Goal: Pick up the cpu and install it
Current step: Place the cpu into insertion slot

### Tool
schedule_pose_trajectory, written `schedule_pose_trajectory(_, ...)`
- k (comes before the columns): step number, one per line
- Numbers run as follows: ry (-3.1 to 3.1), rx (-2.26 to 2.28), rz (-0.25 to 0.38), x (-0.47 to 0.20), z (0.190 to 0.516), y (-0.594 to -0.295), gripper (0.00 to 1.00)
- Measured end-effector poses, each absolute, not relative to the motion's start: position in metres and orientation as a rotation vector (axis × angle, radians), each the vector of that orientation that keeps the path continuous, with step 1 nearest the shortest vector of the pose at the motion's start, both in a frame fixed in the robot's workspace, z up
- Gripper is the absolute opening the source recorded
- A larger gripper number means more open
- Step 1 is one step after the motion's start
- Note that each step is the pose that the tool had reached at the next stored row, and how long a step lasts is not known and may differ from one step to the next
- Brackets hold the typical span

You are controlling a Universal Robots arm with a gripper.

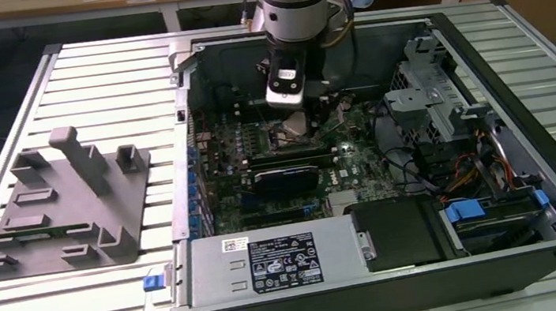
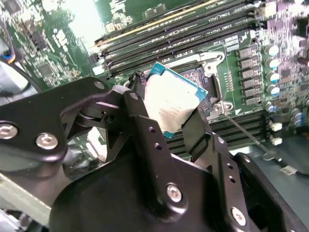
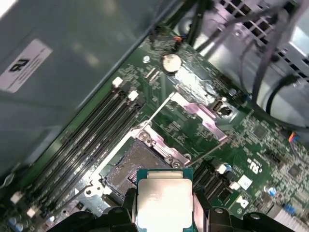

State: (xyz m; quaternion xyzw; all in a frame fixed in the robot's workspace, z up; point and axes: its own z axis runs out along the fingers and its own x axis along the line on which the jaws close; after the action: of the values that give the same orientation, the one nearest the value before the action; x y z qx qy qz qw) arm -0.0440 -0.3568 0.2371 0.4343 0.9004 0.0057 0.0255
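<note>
The cpu (image 3: pixel 164 200), a small square chip with a silvery top and a blue-green rim, sits between the two black fingers of my gripper (image 3: pixel 165 212), which is shut on its edges. It hangs just above the open socket (image 3: pixel 137 164) on the green motherboard. In the second wrist view the cpu (image 2: pixel 171 99) is tilted over the socket (image 2: pixel 200 79), with a finger (image 2: pixel 195 133) on either side. In the exterior view my gripper (image 1: pixel 295 121) reaches down into the open computer case (image 1: pixel 195 173), over the middle of the motherboard (image 1: pixel 364 161).
A grey plastic tray with upright posts (image 1: pixel 61 206) lies on the slatted table at the exterior view's left. Memory slots (image 3: pixel 91 145) run beside the socket. Cables (image 1: pixel 438 160) and a metal drive cage (image 1: pixel 430 97) crowd the case at the exterior view's right.
</note>
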Motion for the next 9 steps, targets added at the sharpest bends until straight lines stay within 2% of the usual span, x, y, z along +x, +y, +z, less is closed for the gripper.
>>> schedule_pose_trajectory(9,2.664,1.565,0.011,-0.0440,0.2366,-0.3568,0.54)
